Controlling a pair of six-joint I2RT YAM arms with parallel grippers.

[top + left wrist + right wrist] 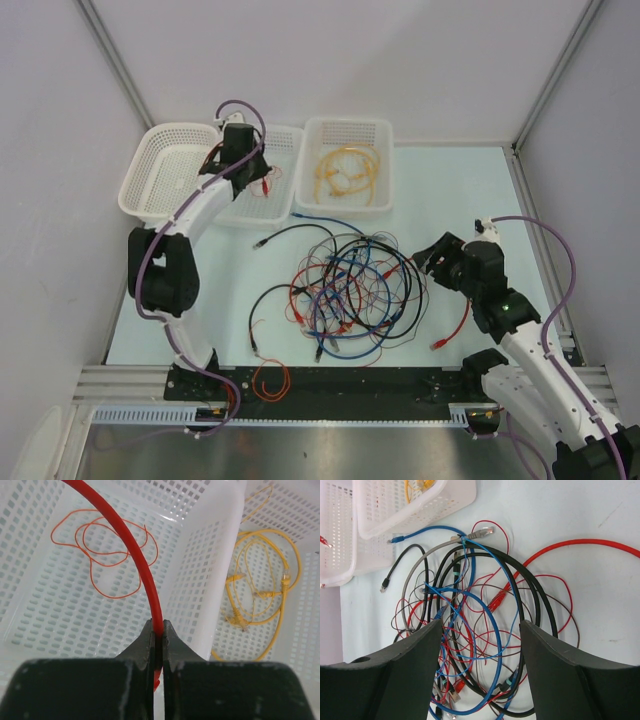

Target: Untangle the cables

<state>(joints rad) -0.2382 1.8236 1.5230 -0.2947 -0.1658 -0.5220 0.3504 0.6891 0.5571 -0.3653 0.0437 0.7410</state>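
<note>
The left claw is closed on a red cable, pinched at the very fingertips above the middle basket, in which a thin orange wire is coiled. A yellow cable lies in the right basket. Whether the far end of the held cable hangs free cannot be told, since the arm hides it from above.

The right claw is held open and empty over the heap of cables in the middle of the desk. A second red cable trails out of the heap to the right, and an orange loop lies apart at the near edge.

The cables are judged light and limp: no shape will be kept when they are lifted, and neighbours will be dragged along wherever loops cross. The smooth jackets may slide through a fingertip pinch. The thin wires are likely to snag, and the plugs to catch in loops. The thick black cable is probably springier and will be harder to draw out.

Hold is best taken just behind a plug at a free end, so that the plug acts as a stop. The blue end and the black end, both lying clear of the heap towards the baskets, are the easiest to reach.
</note>
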